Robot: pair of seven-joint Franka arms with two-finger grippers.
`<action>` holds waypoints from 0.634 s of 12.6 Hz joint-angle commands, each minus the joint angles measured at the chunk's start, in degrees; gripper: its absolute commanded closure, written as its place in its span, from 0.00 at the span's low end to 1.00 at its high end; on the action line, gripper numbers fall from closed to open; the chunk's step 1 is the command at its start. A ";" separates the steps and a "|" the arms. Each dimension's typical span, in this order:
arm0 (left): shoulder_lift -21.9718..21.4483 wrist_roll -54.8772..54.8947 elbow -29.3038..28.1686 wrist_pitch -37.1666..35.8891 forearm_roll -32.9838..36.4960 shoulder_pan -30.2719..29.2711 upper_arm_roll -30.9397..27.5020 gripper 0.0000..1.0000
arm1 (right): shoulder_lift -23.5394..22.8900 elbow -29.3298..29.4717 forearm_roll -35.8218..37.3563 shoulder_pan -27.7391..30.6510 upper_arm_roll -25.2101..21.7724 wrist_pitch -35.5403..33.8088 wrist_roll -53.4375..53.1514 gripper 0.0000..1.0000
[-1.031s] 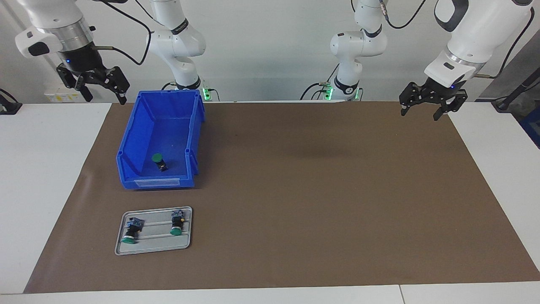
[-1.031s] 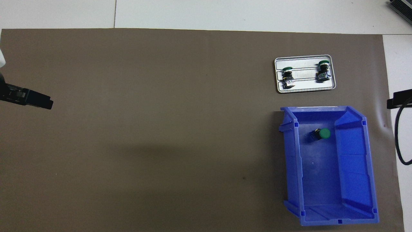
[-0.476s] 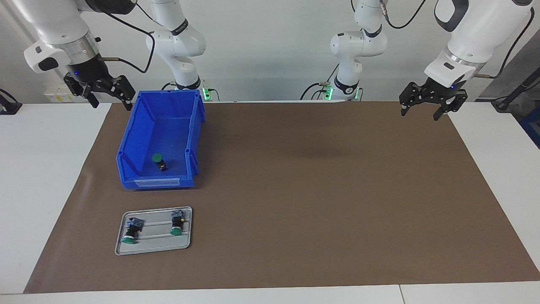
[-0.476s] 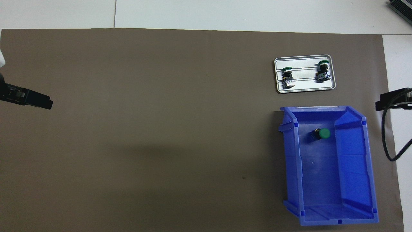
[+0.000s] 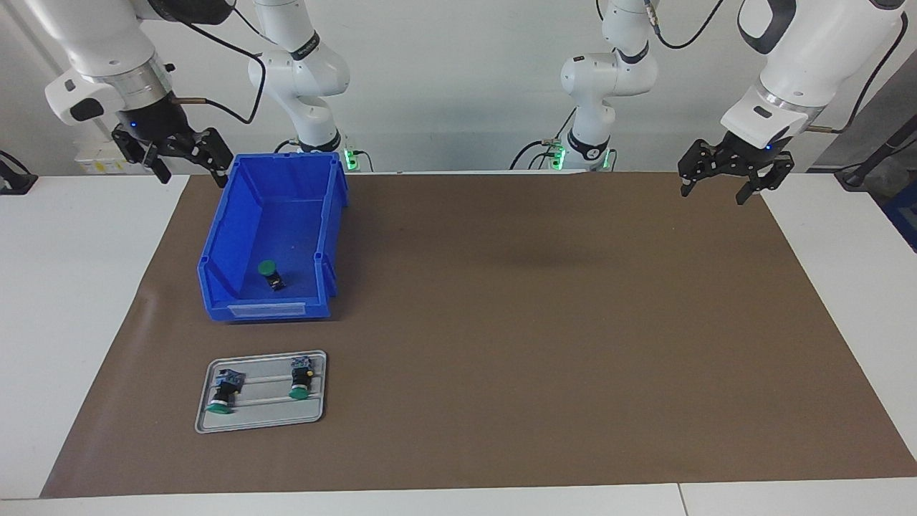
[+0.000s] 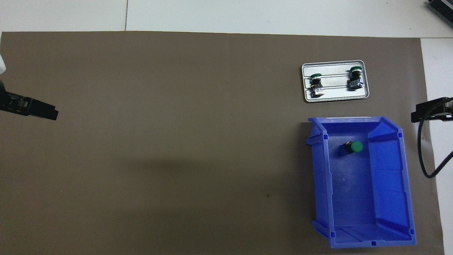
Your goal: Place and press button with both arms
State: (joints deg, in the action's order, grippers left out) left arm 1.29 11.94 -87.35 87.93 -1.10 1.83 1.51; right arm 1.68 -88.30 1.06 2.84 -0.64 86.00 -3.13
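Note:
One green-capped button [image 5: 269, 273] lies in the blue bin [image 5: 228, 236], near its low front wall; it also shows in the overhead view [image 6: 354, 147]. Two more buttons [image 5: 223, 393] [image 5: 299, 380] lie on a grey metal tray [image 5: 261, 423]. My right gripper [image 5: 192, 170] hangs open and empty in the air beside the bin's long side, toward the right arm's end of the table. My left gripper [image 5: 716, 188] hangs open and empty over the mat toward the left arm's end. One finger of each shows in the overhead view [image 6: 39, 110] [image 6: 430, 113].
A brown mat [image 5: 537, 322] covers most of the white table. The tray [image 6: 336, 99] lies farther from the robots than the bin [image 6: 389, 177]. A black cable [image 6: 423, 152] hangs from the right arm beside the bin.
My right gripper has moved down and in toward the bin's long side, most of it in the first half second. The left arm has not moved.

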 commanded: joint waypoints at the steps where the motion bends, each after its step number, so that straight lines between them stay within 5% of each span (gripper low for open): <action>1: -1.73 -0.60 -1.86 -0.13 1.01 -0.25 0.33 0.00 | 1.13 -1.17 -0.71 -0.64 -0.06 -0.04 0.85 0.00; 4: -1.73 -0.60 -1.86 -0.04 1.01 -0.25 0.33 0.00 | 1.04 -1.08 -0.27 -5.73 -4.71 -0.04 1.02 0.00; 8: -1.73 -0.60 -1.86 -0.13 1.01 -0.25 0.33 0.00 | 1.13 -1.17 -0.01 -5.92 -4.72 -0.22 3.20 0.00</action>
State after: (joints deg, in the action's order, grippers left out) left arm 1.29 11.94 -87.35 87.93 -1.10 1.83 1.51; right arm 1.70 -88.32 1.07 -2.67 -4.93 85.95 -2.41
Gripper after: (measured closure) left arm 0.000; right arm 0.000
